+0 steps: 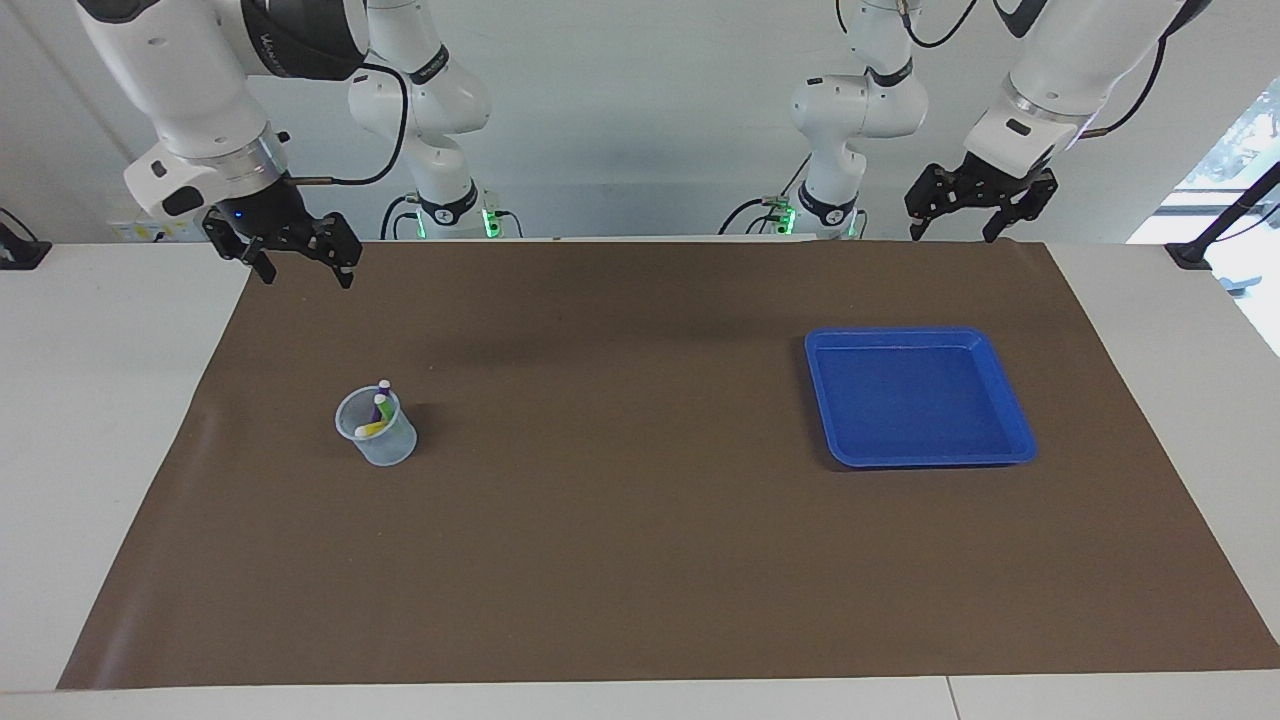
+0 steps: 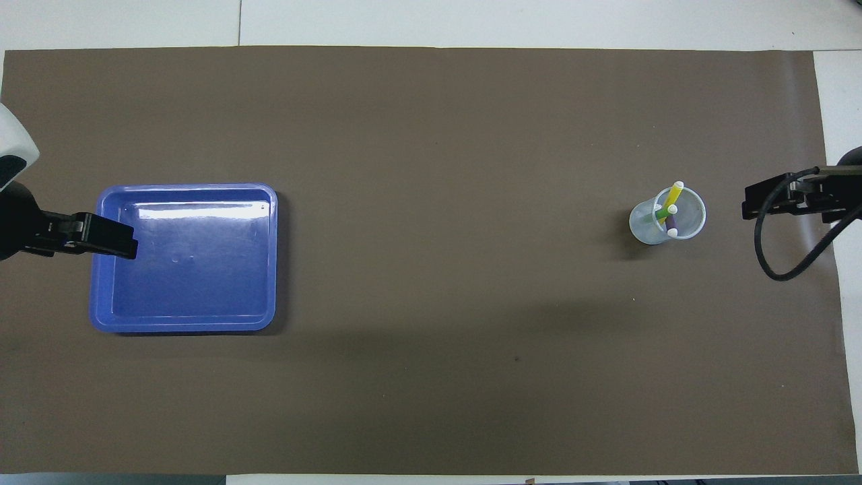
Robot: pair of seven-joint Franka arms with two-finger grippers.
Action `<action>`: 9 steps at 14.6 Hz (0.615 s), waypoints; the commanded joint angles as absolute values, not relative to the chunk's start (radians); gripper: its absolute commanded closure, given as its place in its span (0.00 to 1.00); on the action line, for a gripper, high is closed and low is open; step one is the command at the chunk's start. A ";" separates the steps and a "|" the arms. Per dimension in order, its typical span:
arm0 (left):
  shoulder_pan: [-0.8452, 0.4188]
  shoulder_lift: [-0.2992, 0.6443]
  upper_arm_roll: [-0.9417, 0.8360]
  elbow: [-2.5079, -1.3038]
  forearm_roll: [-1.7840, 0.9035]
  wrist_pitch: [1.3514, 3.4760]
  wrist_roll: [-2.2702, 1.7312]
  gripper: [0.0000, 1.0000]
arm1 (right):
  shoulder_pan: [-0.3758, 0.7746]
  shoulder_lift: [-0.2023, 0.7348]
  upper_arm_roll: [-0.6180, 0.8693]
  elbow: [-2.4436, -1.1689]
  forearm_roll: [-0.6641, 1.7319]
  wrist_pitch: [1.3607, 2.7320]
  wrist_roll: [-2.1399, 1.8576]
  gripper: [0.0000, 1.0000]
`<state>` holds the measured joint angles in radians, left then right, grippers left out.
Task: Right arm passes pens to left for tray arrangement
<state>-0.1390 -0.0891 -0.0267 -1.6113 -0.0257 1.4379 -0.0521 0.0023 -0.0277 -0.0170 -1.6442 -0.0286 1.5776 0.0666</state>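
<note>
Toward the right arm's end, I see pens (image 1: 378, 410) upright-ish in a cup (image 1: 377, 428), below my R gripper (image 1: 297, 262), jaws wide, empty. L gripper (image 1: 957, 221) waits, apparently wide, near the tray (image 1: 918, 397).

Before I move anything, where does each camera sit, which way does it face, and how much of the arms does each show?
Facing view: high across the table, looking at the robots; both arms show except their tops, right hand and left hand open, raised above the mat's robot-side edge.
Overhead view: high above the robots' end, looking steeply down; only the left hand and right hand poke in.
Shared, half a turn apart: blue tray, clear cup holding the pens.
</note>
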 commanded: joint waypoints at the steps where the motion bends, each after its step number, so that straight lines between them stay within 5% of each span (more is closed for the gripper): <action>1: -0.137 -0.092 -0.025 -1.606 -0.034 1.419 -0.049 0.00 | -0.009 -0.044 -0.011 -1.661 -0.031 1.574 0.084 0.00; 9: -0.114 -0.098 -0.031 -1.614 -0.034 1.419 -0.051 0.00 | -0.008 -0.060 -0.005 -1.701 -0.029 1.612 0.074 0.00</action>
